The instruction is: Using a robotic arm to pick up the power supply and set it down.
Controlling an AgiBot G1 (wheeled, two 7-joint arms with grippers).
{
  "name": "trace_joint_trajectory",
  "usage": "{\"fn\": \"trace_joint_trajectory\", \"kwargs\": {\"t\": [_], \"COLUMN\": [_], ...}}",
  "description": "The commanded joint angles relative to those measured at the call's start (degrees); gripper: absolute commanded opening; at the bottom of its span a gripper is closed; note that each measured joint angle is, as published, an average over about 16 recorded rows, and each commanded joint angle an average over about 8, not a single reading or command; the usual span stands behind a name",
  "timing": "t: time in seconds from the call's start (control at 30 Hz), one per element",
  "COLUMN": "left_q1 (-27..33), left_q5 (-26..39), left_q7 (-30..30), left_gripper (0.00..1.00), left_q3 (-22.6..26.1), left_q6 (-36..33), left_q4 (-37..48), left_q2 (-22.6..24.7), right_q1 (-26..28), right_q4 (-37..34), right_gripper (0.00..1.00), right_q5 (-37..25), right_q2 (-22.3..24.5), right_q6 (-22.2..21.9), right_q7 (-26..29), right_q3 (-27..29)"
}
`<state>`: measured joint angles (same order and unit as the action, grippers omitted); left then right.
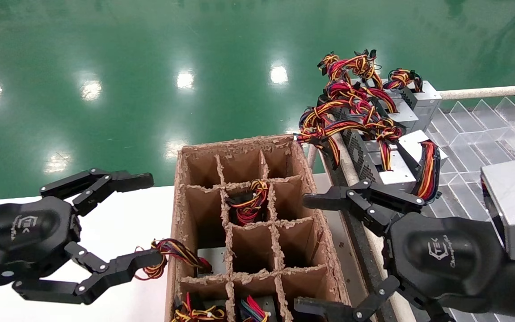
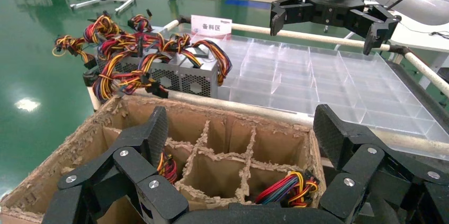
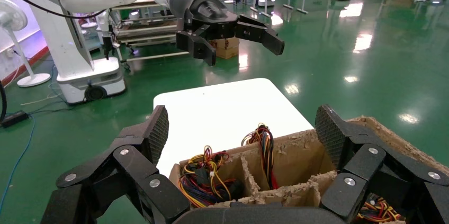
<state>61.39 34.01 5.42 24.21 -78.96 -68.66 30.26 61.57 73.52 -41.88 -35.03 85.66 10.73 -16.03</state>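
Several identical silver-grey power supplies (image 1: 394,172) with red, yellow and black wires lie piled at the back right, beside the clear tray; the left wrist view shows them (image 2: 180,78) beyond the box. More wire bundles (image 1: 249,201) sit in cells of the divided cardboard box (image 1: 235,143). My right gripper (image 1: 304,254), on the arm with the grey wrist box (image 1: 512,205), is open and empty at the box's right wall, short of the pile. My left gripper (image 1: 148,219) is open and empty over the white table, just left of the box.
A clear partitioned tray (image 1: 463,129) on a railed rack fills the right side. The white table (image 1: 128,214) lies left of the box. A wire bundle (image 1: 172,250) spills over the box's left wall near my lower left finger. Green floor lies beyond.
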Motion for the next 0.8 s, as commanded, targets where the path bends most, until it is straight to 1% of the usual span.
{"fn": "trace_joint_trajectory", "kwargs": {"t": [0.03,0.8], "left_q1": [0.0,0.0], "left_q5": [0.0,0.0], "left_q7": [0.0,0.0], "left_gripper": [1.0,1.0], "left_q3": [0.0,0.0], "left_q6": [0.0,0.0], "left_q4": [0.0,0.0], "left_q2": [0.0,0.0], "right_q1": [0.01,0.05], "right_q4": [-0.01,-0.05], "right_gripper": [1.0,1.0], "right_q5": [-0.01,-0.04], "right_q2": [-0.01,-0.02], "right_q6": [-0.01,-0.04], "right_q7": [-0.01,-0.02], "right_q3": [-0.01,-0.01]}}
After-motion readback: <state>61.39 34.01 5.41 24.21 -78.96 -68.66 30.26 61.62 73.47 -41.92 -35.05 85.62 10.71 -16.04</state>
